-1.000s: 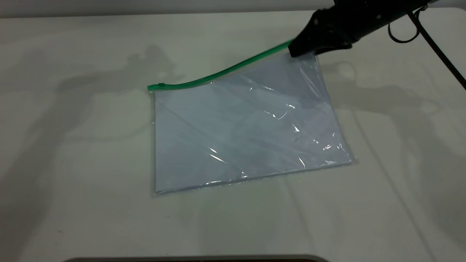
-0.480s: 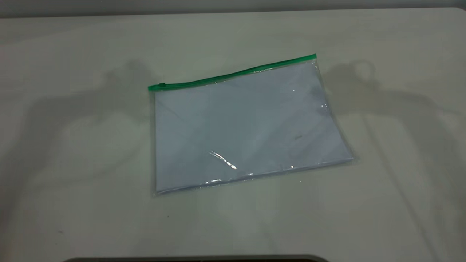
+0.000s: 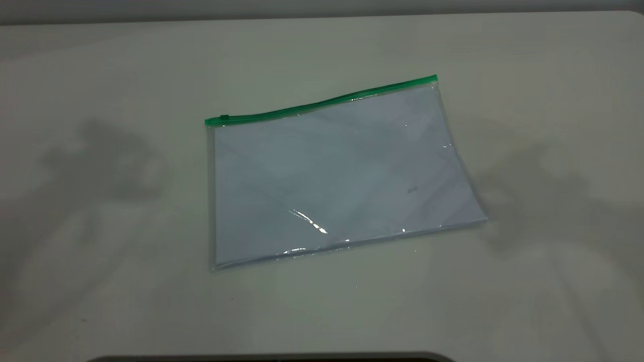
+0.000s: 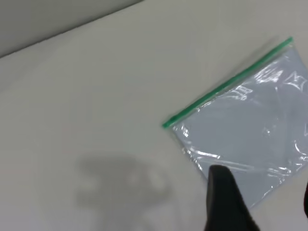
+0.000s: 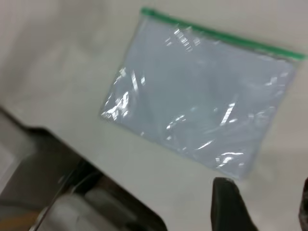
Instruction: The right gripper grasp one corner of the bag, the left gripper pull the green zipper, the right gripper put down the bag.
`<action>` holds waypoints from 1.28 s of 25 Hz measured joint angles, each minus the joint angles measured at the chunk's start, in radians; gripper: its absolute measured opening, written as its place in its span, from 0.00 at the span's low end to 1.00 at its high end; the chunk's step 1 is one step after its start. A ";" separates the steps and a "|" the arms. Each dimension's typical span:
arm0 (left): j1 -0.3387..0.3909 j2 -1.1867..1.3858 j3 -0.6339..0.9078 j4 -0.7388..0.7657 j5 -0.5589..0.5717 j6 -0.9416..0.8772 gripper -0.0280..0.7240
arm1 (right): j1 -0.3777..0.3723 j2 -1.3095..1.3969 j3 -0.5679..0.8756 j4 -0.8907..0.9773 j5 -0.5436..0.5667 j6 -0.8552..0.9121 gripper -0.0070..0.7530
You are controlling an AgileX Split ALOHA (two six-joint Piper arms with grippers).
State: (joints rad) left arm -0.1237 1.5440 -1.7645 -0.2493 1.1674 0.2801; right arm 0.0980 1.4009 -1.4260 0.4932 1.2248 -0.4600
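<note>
The bag [image 3: 332,176], a clear pouch with white paper inside, lies flat on the table, held by nothing. The green zipper [image 3: 322,103] runs along its far edge, with the slider tab [image 3: 224,118] at the left end. The right far corner [image 3: 433,79] lies free on the table. Neither gripper shows in the exterior view. The left gripper [image 4: 262,185] is open and empty, raised above the bag [image 4: 250,139] near its left side. The right gripper [image 5: 264,183] is open and empty, raised off beside the bag [image 5: 202,91].
The white table [image 3: 100,226] surrounds the bag. A dark rounded edge [image 3: 271,358] lies at the table's front. The right wrist view shows the table's edge with dark equipment [image 5: 57,192] beyond it.
The right gripper let go of the bag's right far corner and left the exterior view. The raised corner dropped and the bag now lies flat. The arms' shadows have drawn outward.
</note>
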 joint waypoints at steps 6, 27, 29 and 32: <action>0.000 -0.196 0.170 0.034 0.000 -0.040 0.64 | 0.000 -0.320 0.175 -0.185 0.010 0.150 0.53; 0.000 -0.761 1.203 0.136 -0.059 -0.116 0.64 | 0.001 -0.799 0.944 -0.415 -0.124 0.346 0.53; 0.000 -0.811 1.241 0.148 -0.059 -0.121 0.64 | 0.001 -0.818 0.944 -0.412 -0.126 0.347 0.53; 0.000 -0.899 1.274 0.164 -0.059 -0.125 0.64 | 0.001 -0.849 0.944 -0.403 -0.126 0.347 0.53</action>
State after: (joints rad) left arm -0.1237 0.6451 -0.4908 -0.0854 1.1080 0.1550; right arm 0.0992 0.5522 -0.4821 0.0902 1.0986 -0.1132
